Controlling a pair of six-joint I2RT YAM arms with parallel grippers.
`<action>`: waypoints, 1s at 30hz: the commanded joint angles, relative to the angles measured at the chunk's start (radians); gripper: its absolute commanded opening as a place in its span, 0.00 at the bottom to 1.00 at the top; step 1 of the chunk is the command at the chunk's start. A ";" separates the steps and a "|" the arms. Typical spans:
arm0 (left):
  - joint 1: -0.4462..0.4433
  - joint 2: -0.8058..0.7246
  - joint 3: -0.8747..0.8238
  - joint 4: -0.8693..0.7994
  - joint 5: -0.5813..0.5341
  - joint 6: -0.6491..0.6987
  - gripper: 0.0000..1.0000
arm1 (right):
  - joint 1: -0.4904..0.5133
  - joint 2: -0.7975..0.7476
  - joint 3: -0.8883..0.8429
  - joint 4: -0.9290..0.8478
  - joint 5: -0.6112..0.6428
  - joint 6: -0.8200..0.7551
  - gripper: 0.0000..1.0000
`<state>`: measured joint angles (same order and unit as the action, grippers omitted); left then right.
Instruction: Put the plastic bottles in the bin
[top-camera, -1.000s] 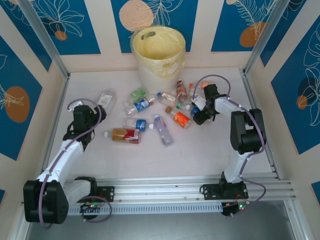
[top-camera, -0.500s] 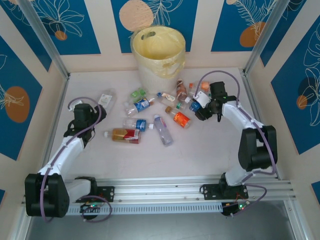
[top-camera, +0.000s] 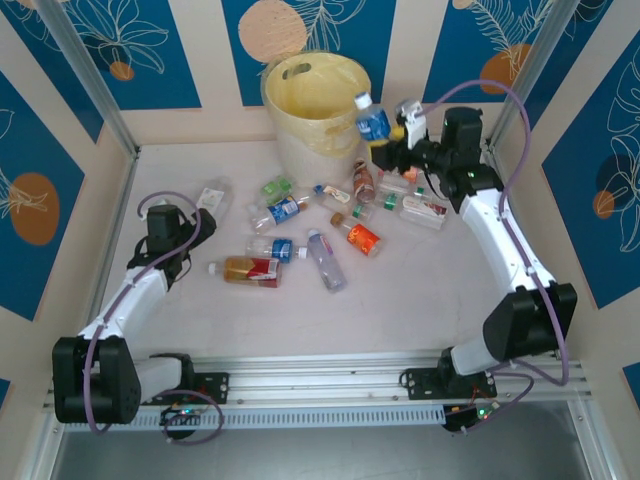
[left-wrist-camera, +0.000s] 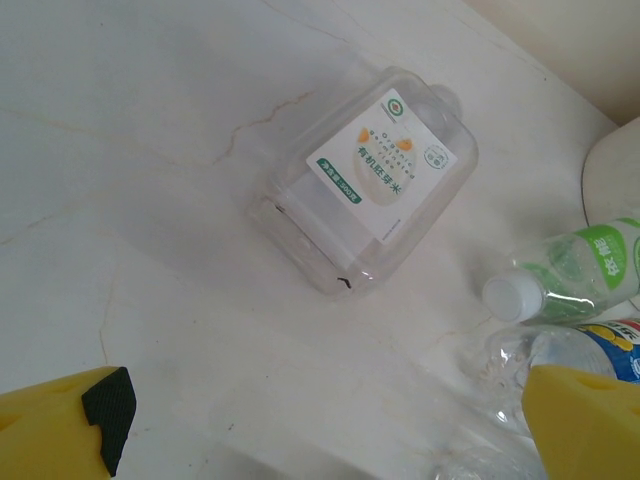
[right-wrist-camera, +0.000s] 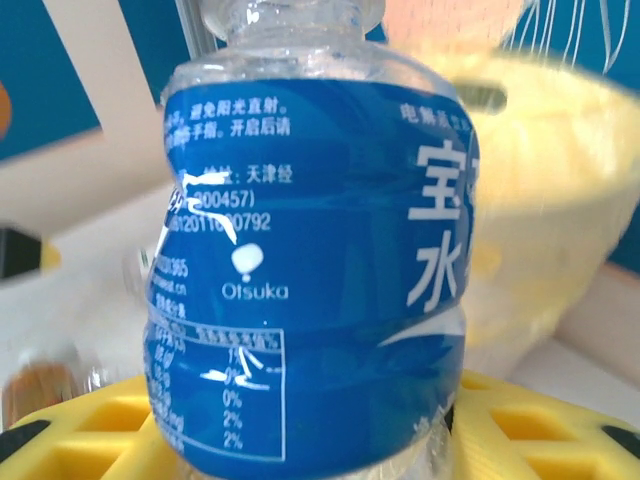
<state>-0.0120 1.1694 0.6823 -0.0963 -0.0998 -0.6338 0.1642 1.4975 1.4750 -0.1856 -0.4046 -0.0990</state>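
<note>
— Holding anything, the right gripper (top-camera: 388, 135)?
— Clamped on a crumpled blue-labelled bottle (top-camera: 373, 122), cap up, long axis near upright, just beside the round pale yellow bin (top-camera: 300, 155) at its right rim.
— The left gripper (top-camera: 168, 225)?
— Jaws apart, near a clear, flat white-labelled bottle (left-wrist-camera: 370, 190). Other bottles (top-camera: 325, 258) lie mid-table; the near table (top-camera: 400, 290) is bare.

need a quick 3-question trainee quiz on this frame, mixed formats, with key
1. True or false: the right tool is shut on the blue-label bottle.
2. Where is that bottle relative to the bin? A) lying inside it B) held up beside its rim C) wedged under it
3. Fill in: the left tool, near the white-label bottle, has its jaws ___.
Key: 1 true; 2 B; 3 open.
</note>
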 joint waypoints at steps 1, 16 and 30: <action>0.018 0.001 0.031 -0.017 0.054 -0.017 1.00 | 0.039 0.110 0.161 0.063 -0.008 0.200 0.51; 0.040 -0.025 0.014 -0.052 0.077 -0.022 1.00 | 0.130 0.747 0.993 -0.131 0.402 0.348 0.52; 0.067 -0.056 -0.003 -0.068 0.048 -0.001 1.00 | 0.154 0.793 1.118 -0.491 0.594 0.159 0.58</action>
<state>0.0422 1.1156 0.6819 -0.1448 -0.0372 -0.6479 0.3149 2.3402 2.5809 -0.5205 0.1341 0.1059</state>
